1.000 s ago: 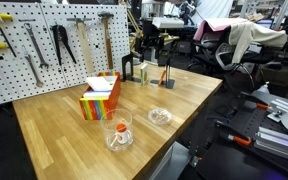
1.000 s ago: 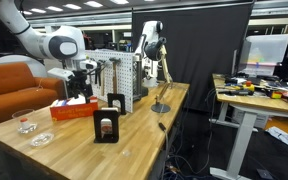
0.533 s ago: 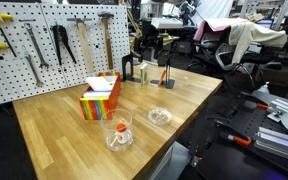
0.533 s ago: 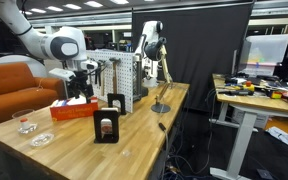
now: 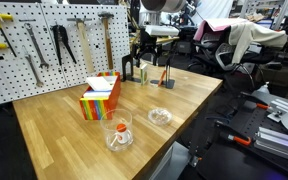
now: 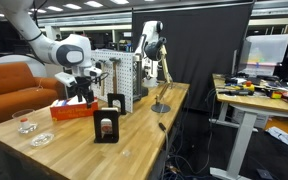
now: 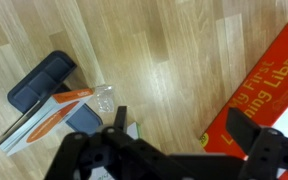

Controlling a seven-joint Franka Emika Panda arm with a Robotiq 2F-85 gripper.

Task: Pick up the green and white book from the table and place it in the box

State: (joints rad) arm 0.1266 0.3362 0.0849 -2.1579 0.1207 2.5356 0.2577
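Two dark fingers of the Robotiq gripper [image 7: 184, 140] stood wide apart at the bottom edge of the wrist view, with bare wood and a corner of the red box between them. It was released and held nothing. In an exterior view the gripper [image 5: 149, 48] hung at the upper middle of the frame, over the far end of the large light-wood butcher-block table [image 5: 54, 135].

The small, thin green and white book [image 5: 144, 73] appeared to stand just below it, beside a small black arch-shaped object [image 5: 127, 68]. At this size I could not tell whether the two touched. In the wrist view only a pale sliver with a green edge showed low down by one finger, and I could not say for sure that it was the book.

The long orange-red box with rainbow-striped sides [image 5: 100, 97] sat nearer the middle of the table, white flaps showing at its top. In the wrist view the box [image 7: 269, 85] filled the right edge.

The step in hand looked like the approach to the grasp, so the task seemed barely begun. To do it well, the jaws should probably be turned across the book's thin edge and centred on it. They should come down clear of the arch and close only once both pads flank the covers — pinched off-centre, so thin a book could tip or slip out.

A clear glass cup with an orange piece [image 5: 119, 131] stood lower in the frame, away from the likely carry to the box.
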